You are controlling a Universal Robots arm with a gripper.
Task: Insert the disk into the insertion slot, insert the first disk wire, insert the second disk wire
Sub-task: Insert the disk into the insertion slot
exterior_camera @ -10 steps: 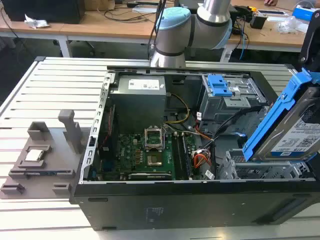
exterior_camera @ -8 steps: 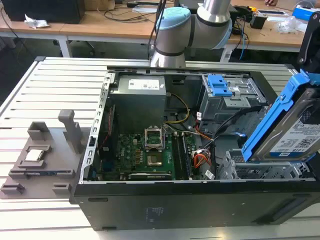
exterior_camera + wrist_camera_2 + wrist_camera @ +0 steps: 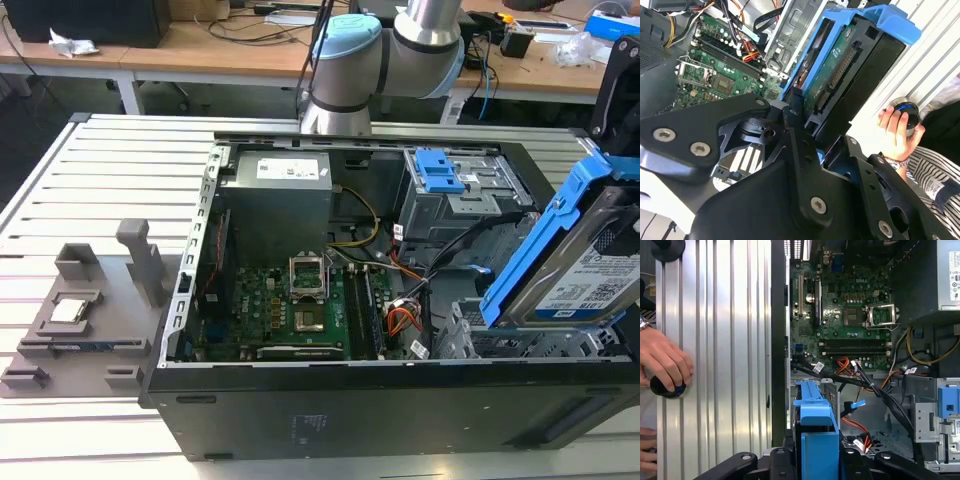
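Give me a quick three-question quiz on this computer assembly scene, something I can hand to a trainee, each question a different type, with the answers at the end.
1. True or false: the disk already sits flat inside the insertion slot.
2. Multiple choice: what is the gripper doing? A, it is shut on the disk's blue carrier. B, it is holding an orange wire. C, it is open above the motherboard.
3. Short answer: in the first wrist view, what rests on the black knob beside the case?

Key: 1, false: the disk is held tilted above the slot. 2, A. 3, a person's hand.
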